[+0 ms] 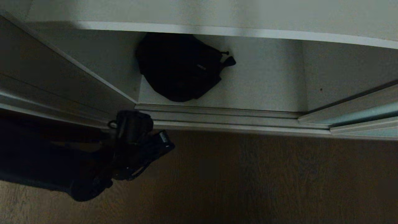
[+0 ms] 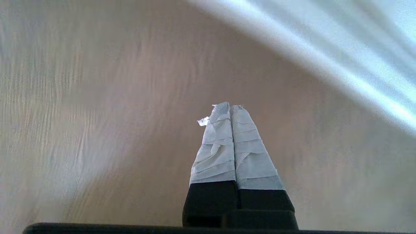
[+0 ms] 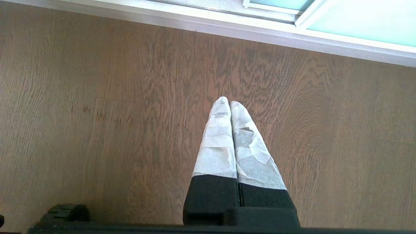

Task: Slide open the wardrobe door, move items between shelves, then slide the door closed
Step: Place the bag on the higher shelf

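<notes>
The wardrobe stands open. Its sliding wardrobe door [image 1: 365, 114], frosted pale blue-green glass in a silver frame, sits at the right and also shows in the right wrist view [image 3: 360, 19]. A white shelf [image 1: 217, 30] spans the top of the opening. Under it a black bag [image 1: 182, 67] lies on the bottom board [image 1: 267, 84]. My left arm [image 1: 132, 143] hangs in front of the opening's left corner. Its left gripper [image 2: 230, 106] is shut and empty above the wooden floor. The right gripper [image 3: 227, 101] is shut and empty too, pointing down at the floor.
A ridged silver floor track [image 1: 233, 119] runs along the wardrobe's front. The wardrobe's left side wall [image 1: 62, 81] stands close to my left arm. Brown wooden floor [image 1: 264, 180] fills the foreground.
</notes>
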